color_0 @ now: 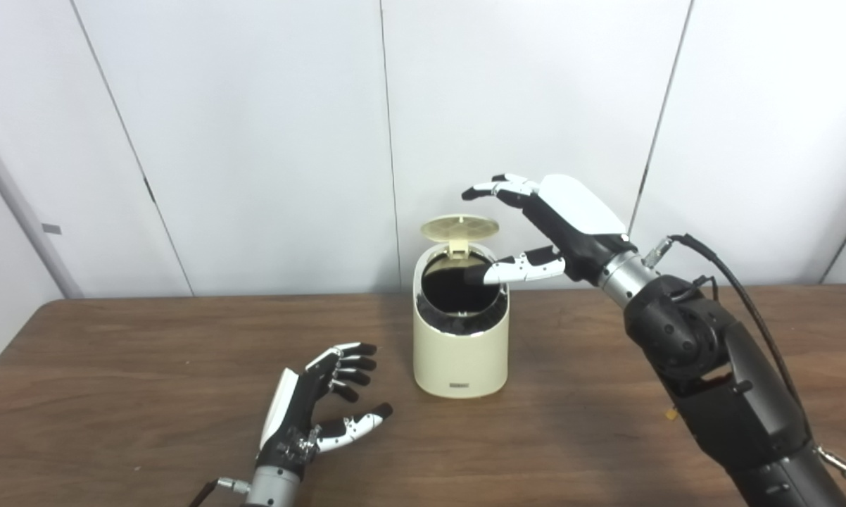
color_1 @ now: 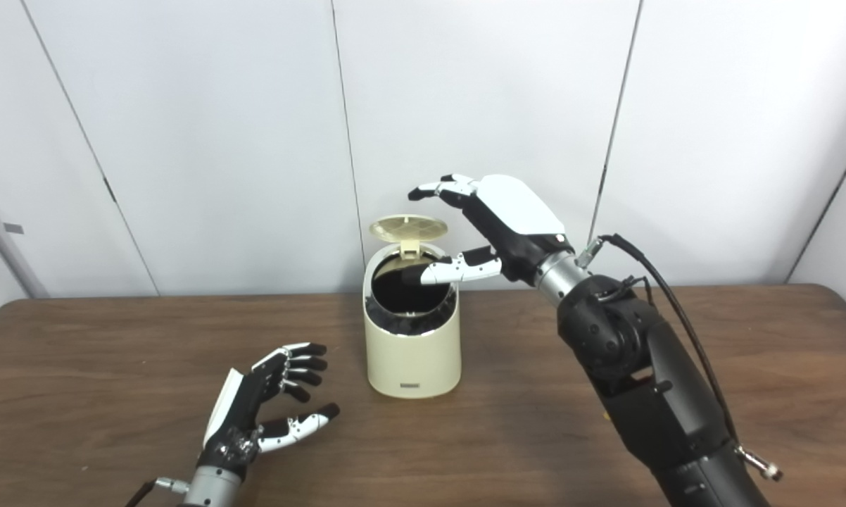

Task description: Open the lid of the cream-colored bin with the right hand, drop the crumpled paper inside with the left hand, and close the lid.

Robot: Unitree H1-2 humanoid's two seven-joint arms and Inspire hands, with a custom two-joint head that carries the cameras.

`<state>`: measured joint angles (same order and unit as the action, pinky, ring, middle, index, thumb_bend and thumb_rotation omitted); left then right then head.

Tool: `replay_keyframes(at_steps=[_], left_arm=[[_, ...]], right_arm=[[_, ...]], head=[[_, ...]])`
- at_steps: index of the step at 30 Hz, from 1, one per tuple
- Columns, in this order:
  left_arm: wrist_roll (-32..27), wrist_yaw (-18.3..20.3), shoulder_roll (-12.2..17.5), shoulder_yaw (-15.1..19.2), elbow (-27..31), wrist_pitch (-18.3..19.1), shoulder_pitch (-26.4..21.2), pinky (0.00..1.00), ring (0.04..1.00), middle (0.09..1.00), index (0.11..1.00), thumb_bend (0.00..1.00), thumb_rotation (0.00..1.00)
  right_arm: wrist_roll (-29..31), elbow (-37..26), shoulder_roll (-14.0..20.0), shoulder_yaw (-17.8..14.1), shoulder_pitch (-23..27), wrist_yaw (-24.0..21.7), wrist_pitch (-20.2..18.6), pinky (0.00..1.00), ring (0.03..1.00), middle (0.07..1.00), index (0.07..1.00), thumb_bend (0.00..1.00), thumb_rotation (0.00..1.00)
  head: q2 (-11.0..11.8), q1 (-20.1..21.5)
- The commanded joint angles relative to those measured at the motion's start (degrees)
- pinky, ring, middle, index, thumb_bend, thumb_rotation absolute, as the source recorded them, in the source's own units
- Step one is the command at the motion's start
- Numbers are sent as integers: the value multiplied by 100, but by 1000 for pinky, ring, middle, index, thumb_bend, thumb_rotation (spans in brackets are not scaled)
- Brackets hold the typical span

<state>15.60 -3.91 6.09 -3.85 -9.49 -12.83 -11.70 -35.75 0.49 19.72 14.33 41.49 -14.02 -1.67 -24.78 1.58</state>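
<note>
- Nearest my cameras is the left robot hand [color_0: 324, 405], low over the front of the desk [color_0: 113, 394], palm turned toward the bin, fingers spread and lightly curled, thumb out; it holds nothing.
- Just beyond it and to its right stands the cream-colored bin [color_0: 459, 331], upright near the middle of the desk, clear of the left robot hand.
- Its lid [color_0: 459, 227] is up, hinged at the back rim and tipped back so I see its ribbed underside; the mouth is open and the inside reads dark, so I cannot tell what lies in it.
- I see a small dark label low on the bin's front wall.
- My right robot hand [color_0: 535, 229] hangs above and to the right of the opening, fingers spread and holding nothing.
- Its upper fingers [color_0: 497, 187] reach out over the lid without touching it, as far as I can judge.
- Its thumb [color_0: 518, 269] points across the right side of the rim, over the dark opening; whether it touches the rim I cannot tell.
- Farther out, the right arm [color_0: 718, 380] comes up from the bottom right corner with a black cable [color_0: 740, 289] looping along it.
- Behind the desk runs a white panelled wall [color_0: 254, 141].
</note>
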Motion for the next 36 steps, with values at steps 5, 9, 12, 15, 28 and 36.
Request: replay_keyframes(at_steps=[5, 9, 12, 15, 28, 36], left_arm=[[-16, -54, -73, 20, 219, 16, 35, 533, 650, 700, 750, 660, 0], [-12, -49, -71, 29, 242, 42, 45, 531, 647, 699, 755, 657, 0], [-25, -37, -70, 30, 238, 60, 50, 532, 644, 699, 758, 657, 0], [-20, -40, -72, 27, 228, 57, 45, 530, 641, 698, 758, 660, 0], [7, -57, -95, 18, 289, 123, 86, 520, 637, 693, 753, 662, 0], [38, -84, -135, 12, 289, 150, 82, 522, 640, 694, 749, 667, 1]], right_arm=[[-13, -314, 80, -25, 231, -126, 55, 845, 934, 824, 784, 682, 745], [80, -272, 63, -48, 155, -48, 221, 795, 911, 794, 753, 678, 739], [143, -267, 58, -66, 90, -7, 316, 761, 886, 758, 720, 664, 715], [130, -307, 64, -59, 41, -76, 291, 759, 881, 743, 700, 652, 721], [162, -271, 136, -37, -114, -88, 564, 968, 813, 636, 608, 651, 711], [148, -311, 191, 67, -217, -236, 583, 970, 805, 613, 576, 621, 709]], head=[[-52, 1], [-78, -7], [-100, -6], [-100, -6], [-206, -35], [-240, -54]])
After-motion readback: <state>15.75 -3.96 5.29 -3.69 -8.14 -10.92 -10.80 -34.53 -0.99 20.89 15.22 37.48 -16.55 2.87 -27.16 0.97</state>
